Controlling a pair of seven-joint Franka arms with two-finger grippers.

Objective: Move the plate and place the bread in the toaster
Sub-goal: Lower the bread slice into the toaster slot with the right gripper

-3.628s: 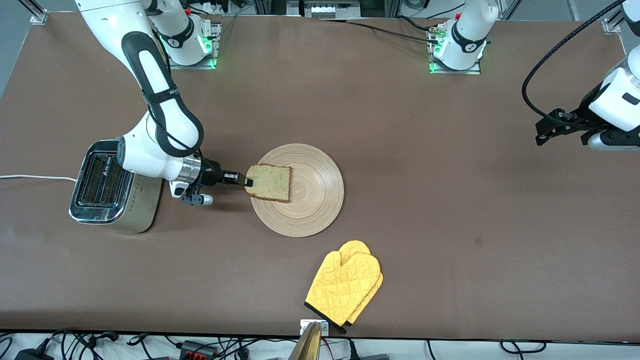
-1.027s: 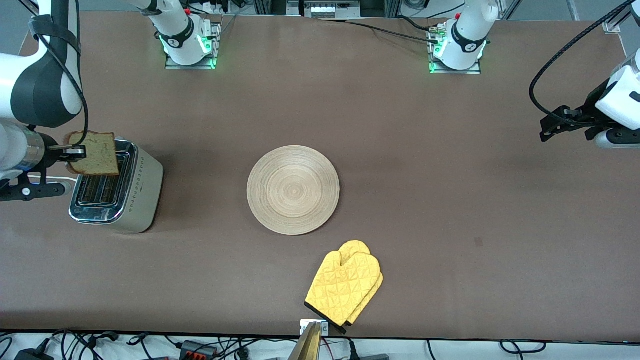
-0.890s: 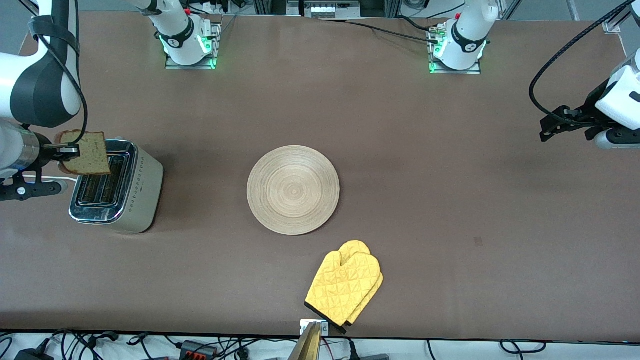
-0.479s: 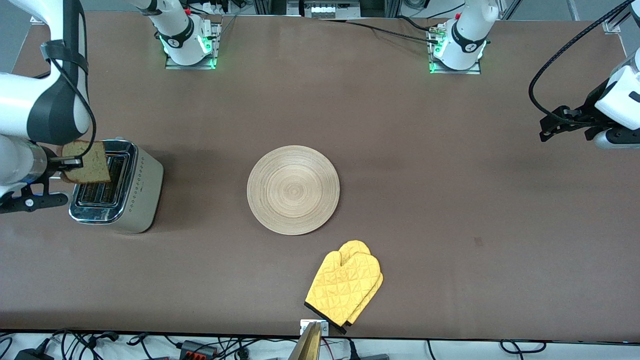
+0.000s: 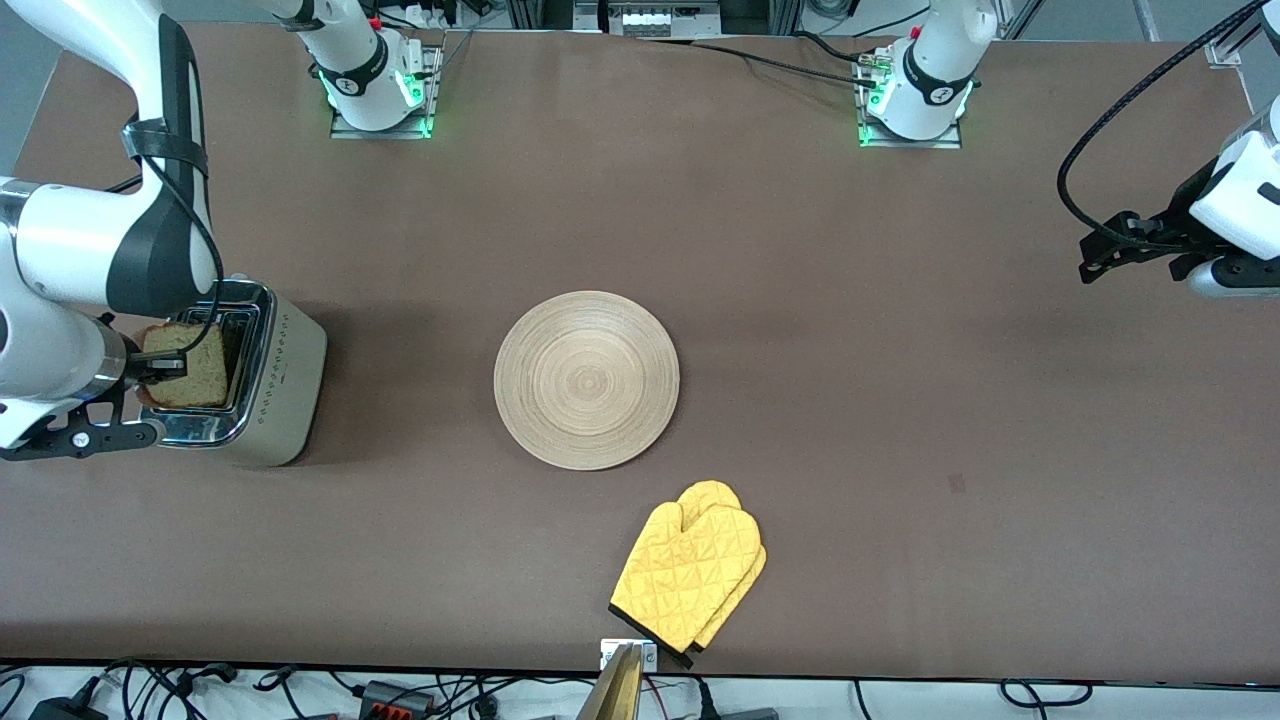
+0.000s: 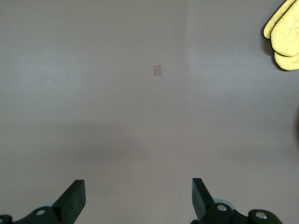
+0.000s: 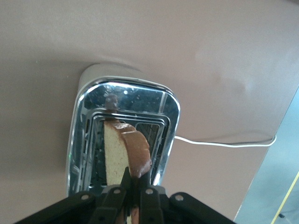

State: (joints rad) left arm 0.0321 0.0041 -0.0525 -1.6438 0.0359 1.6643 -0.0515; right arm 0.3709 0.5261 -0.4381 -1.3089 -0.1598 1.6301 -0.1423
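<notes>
Bread point(image 5: 186, 364) held upright over the toaster point(image 5: 268, 400), at the right arm's end of the counter point(image 5: 900, 400). My right fingers point(image 5: 170, 366) are clamped on its crust edge. To seat it, I should line the slice up with a slot and lower it straight. The slots' long axis runs toward the front camera. Left fingers point(image 6: 138, 198) wait spread, empty, over bare counter. Plate point(image 5: 587, 380) sits mid-counter.
</notes>
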